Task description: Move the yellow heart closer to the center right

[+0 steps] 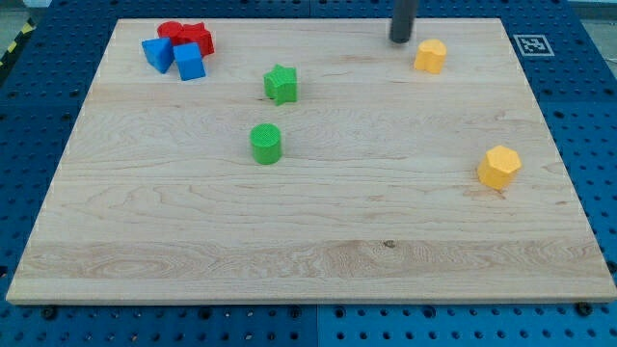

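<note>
Marker tag (532, 44) off board's top-right corner, no readable text | my tip (401, 39) nr top edge, just left of yellow block (430, 56), apart | rod bare, holds nothing | 2nd yellow block (498, 167) nr right edge.

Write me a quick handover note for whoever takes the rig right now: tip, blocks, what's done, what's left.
Tip: my tip rests near the view's top, just left of the upper yellow block, not clearly touching it.
Yellows: that one looks like the heart, though the shape is hard to confirm; the other yellow block sits at the centre right.
Done: nothing evident; the heart is at the top.
Left: push it towards the view's bottom-right, stopping near the centre right.
</note>
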Robot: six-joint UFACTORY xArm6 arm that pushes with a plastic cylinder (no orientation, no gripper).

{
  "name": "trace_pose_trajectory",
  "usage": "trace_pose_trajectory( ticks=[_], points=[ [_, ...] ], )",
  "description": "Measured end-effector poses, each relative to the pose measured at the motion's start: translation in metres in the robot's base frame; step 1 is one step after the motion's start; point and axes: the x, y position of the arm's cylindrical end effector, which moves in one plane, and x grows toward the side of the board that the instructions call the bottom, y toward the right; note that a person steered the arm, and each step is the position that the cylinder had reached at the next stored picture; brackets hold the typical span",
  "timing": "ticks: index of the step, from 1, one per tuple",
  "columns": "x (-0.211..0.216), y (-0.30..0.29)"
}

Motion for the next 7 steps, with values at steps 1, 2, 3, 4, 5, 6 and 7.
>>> trace_pose_trajectory(
  ticks=[1, 2, 3, 4, 5, 6, 7],
  points=[
    [0.057, 0.016],
    [0.086, 0.016],
    [0.079, 0.005],
    [0.082, -0.018],
    [0.115, -0.008],
    [0.129, 0.034],
    [0.124, 0.015]
  ],
)
